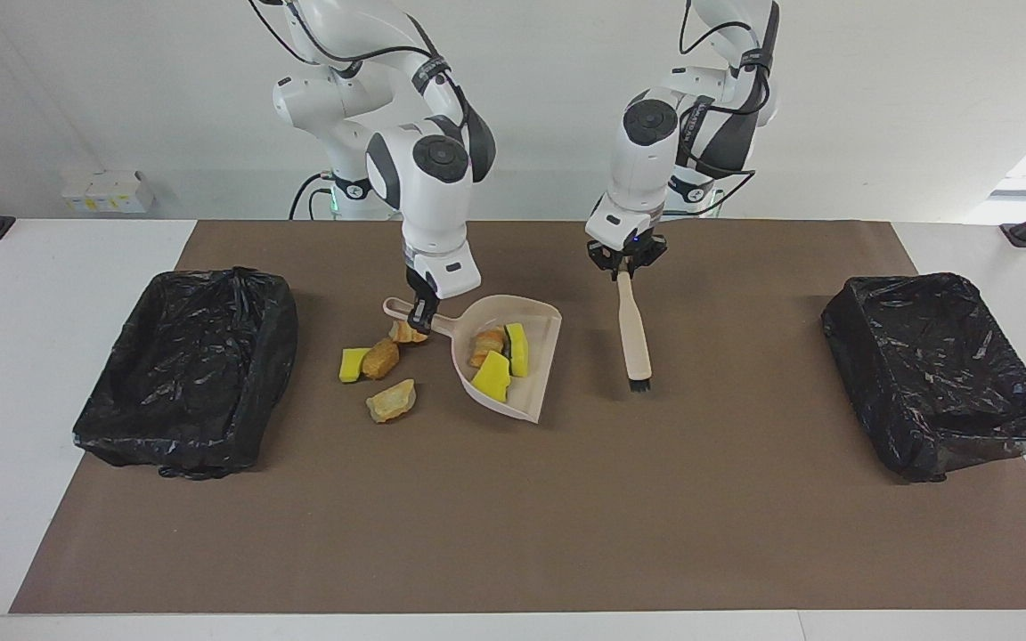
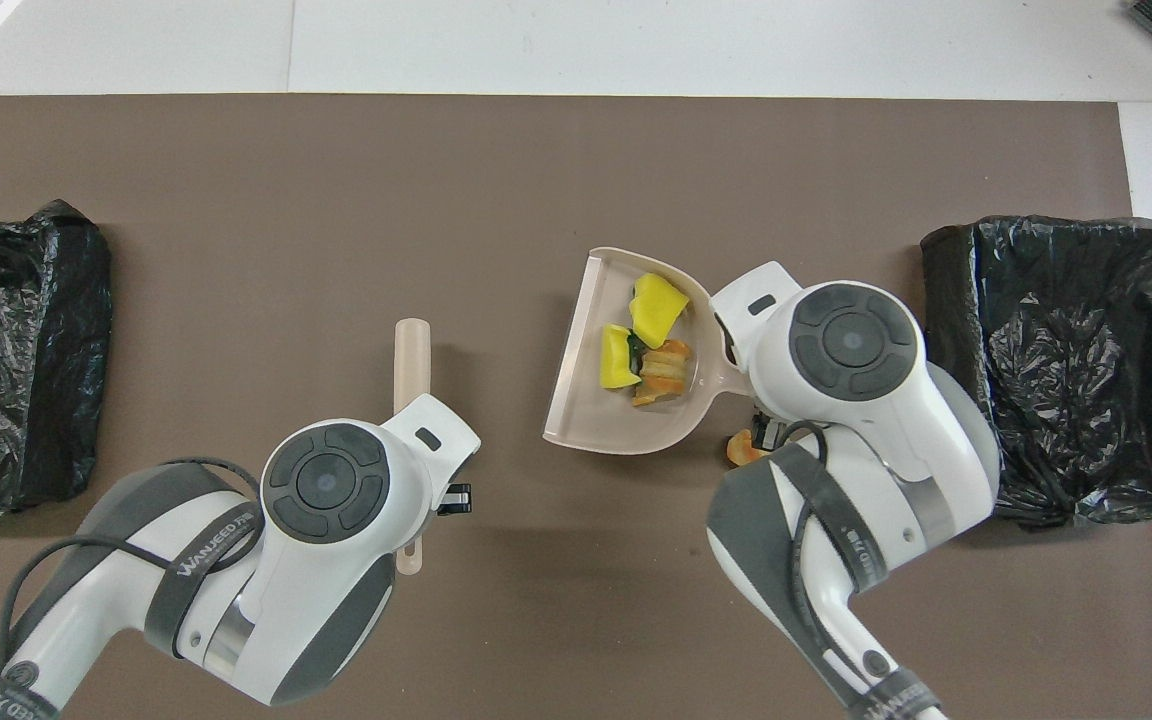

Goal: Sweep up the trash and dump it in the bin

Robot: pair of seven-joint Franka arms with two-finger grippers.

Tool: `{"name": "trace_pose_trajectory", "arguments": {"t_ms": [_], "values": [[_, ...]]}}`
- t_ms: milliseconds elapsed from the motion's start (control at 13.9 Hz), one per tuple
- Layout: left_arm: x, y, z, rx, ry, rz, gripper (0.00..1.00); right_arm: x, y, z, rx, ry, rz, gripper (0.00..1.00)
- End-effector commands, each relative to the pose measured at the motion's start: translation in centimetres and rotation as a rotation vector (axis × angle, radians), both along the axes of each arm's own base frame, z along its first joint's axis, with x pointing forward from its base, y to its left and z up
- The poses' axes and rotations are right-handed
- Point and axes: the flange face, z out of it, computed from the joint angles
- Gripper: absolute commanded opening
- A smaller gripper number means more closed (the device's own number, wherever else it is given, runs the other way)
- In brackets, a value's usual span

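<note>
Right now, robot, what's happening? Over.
Right end effector shut on dustpan, three scraps aboard. Left end effector shut on brush. Four scraps below.

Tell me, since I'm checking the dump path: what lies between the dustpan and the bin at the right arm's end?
Four loose trash pieces lie on the mat between the dustpan and that bin, clearest in the facing view.

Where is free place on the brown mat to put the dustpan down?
Bare mat lies between the brush and the bin at the left arm's end. Crowded: loose trash sits between the dustpan and the other bin.
</note>
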Motion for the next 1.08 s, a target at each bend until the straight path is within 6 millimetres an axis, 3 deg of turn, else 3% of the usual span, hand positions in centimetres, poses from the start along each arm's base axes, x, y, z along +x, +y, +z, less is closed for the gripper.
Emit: {"name": "trace_pose_trajectory", "arguments": {"t_ms": [0, 144, 288, 361, 505, 721, 865, 1010], "values": [[-5.1, -1.8, -0.7, -0.049, -0.039, -0.024, 0.00, 1.0, -7.9, 3.9, 0.048, 0.027, -0.011, 0.00], [-9.0, -3.8, -2.3, -0.065, -0.052, -0.015, 0.00, 0.7, -16.3, 5.0, 0.087, 0.050, -0.019, 0.00], [-13.0, -4.2, -3.4, -0.090, -0.117, 0.016, 0.00, -0.2, -24.4, 6.1, 0.076, 0.045, 0.022, 0.00], [-14.7, -4.6, -4.1, -0.087, -0.117, 0.020, 0.00, -1.0, -27.9, 6.3, 0.068, 0.046, 0.040, 0.00], [-17.0, -5.3, -5.4, -0.100, -0.130, 0.060, 0.00, -2.0, -32.8, 7.0, 0.019, 0.052, 0.119, 0.00], [-17.6, -5.6, -6.0, -0.125, -0.147, 0.108, 0.00, -2.2, -37.2, 8.2, -0.191, 0.037, 0.197, 0.00], [-17.1, -5.3, -6.1, -0.124, -0.146, 0.119, 0.00, -2.3, -38.1, 8.3, -0.313, 0.079, 0.302, 0.00], [-16.1, -4.8, -6.4, -0.119, -0.144, 0.128, 0.09, -2.2, -38.0, 7.3, -0.401, 0.107, 0.364, 0.00]]}}
